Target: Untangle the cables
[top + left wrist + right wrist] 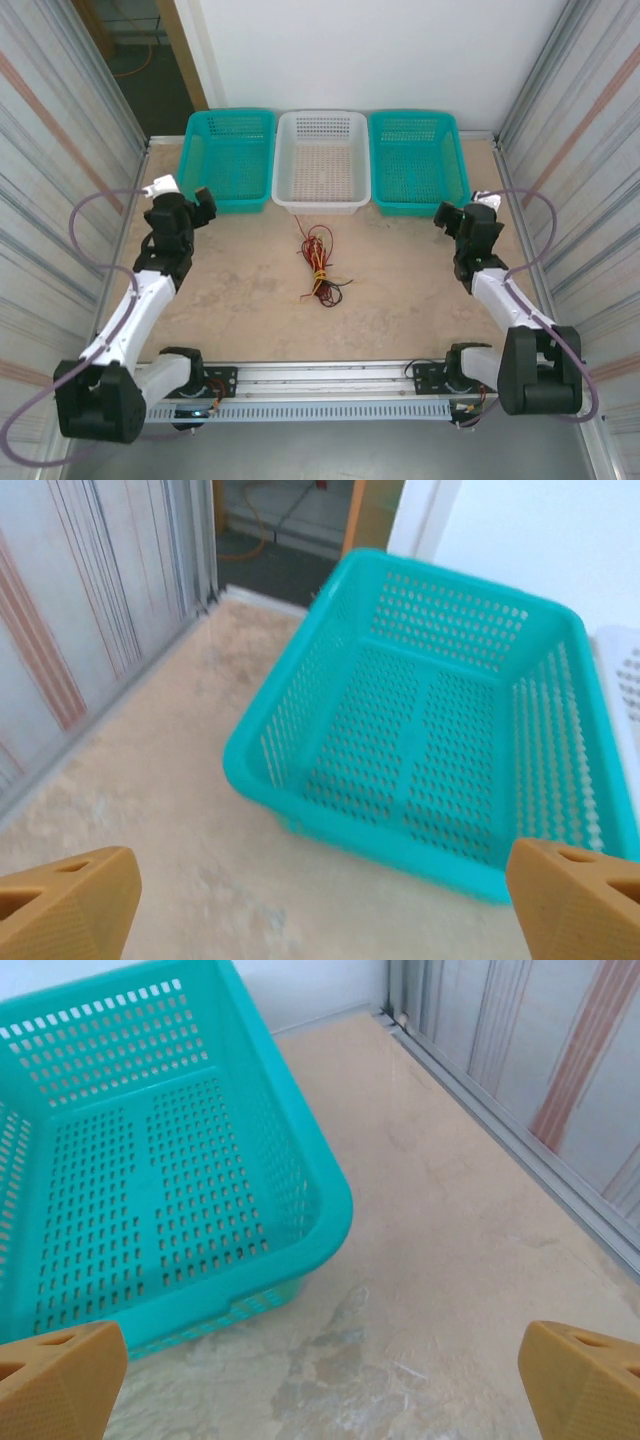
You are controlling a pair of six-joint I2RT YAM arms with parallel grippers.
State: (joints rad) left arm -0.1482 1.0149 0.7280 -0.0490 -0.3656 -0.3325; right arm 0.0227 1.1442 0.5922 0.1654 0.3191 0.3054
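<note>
The cables [318,264] lie in one tangled bundle of red, black and pale yellow wire at the table's middle, just in front of the white basket [322,203]. My left gripper [202,205] hovers at the left, by the near corner of the left teal basket [230,158], far from the bundle. Its orange fingertips [70,905] stand wide apart with bare table between them, so it is open. My right gripper [446,215] sits at the right, by the right teal basket [417,160]. It is open too, its fingertips [585,1380] spread over bare table.
Three baskets line the back edge, and all three look empty. Striped metal walls [60,180] close in both sides. A metal rail [320,378] runs along the near edge between the arm bases. Bare beige table surrounds the bundle.
</note>
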